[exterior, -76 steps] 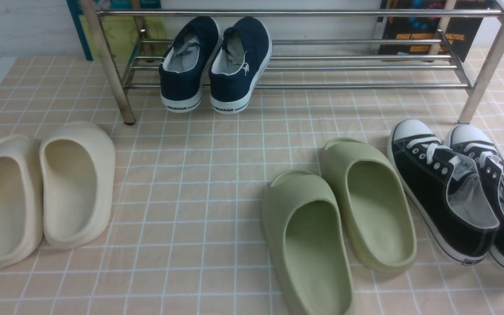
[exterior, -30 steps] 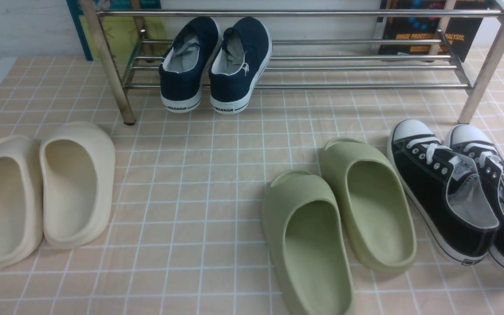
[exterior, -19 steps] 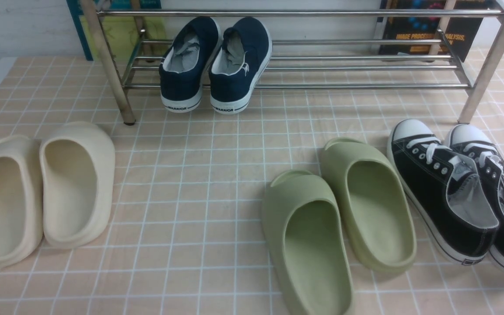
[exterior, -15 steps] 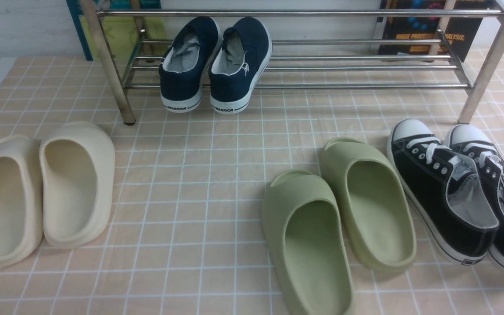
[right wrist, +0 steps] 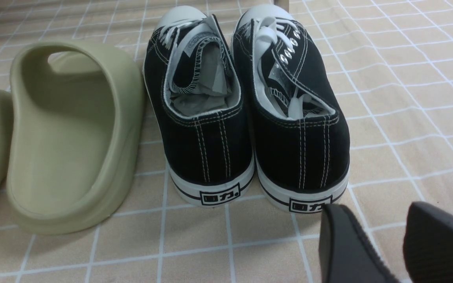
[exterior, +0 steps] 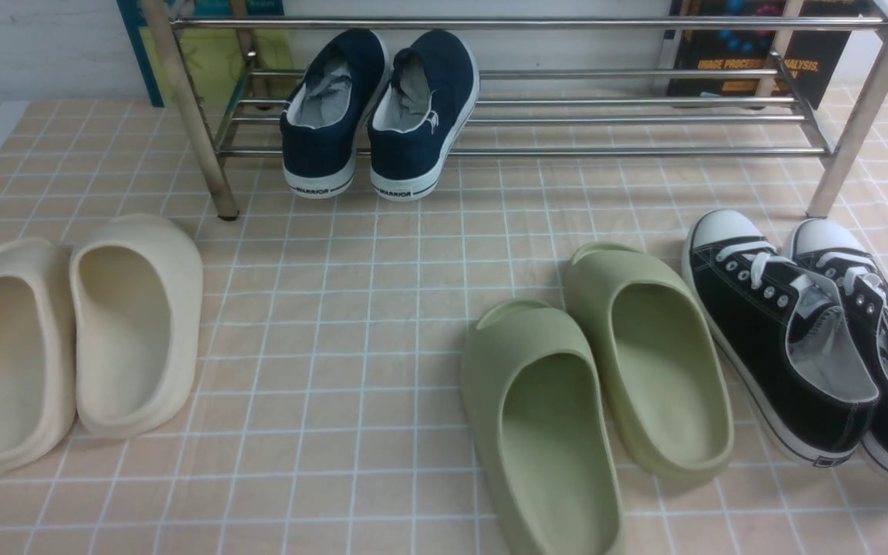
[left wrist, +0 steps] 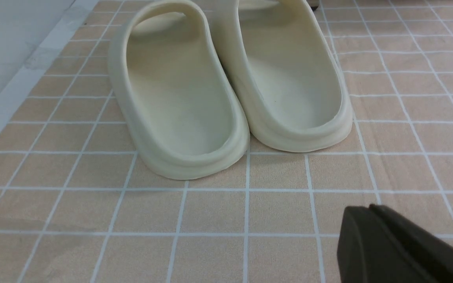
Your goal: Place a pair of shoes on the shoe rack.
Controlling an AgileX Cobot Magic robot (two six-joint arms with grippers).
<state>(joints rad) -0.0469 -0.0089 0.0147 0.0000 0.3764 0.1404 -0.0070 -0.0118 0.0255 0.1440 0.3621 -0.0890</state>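
Navy slip-on shoes rest on the steel rack; nothing has shifted over the last few seconds.

The pair of shoes (exterior: 380, 116) sits side by side on the lower bars of the shoe rack (exterior: 629, 119), toward its left end, heels hanging just over the front bar. On the tiled bench (exterior: 351, 308), the cream slides (exterior: 74, 339), the olive-green slides (exterior: 598, 378) and the black lace-up sneakers (exterior: 806, 339) all lie exactly where they lay before. Both arms are pulled back near the bench's front edge. The right end effector (right wrist: 401, 243) hovers just behind the black sneakers, fingers apart and holding nothing. Of the left end effector (left wrist: 399, 247) only a dark tip shows, its fingers closed on nothing. The task looks complete.
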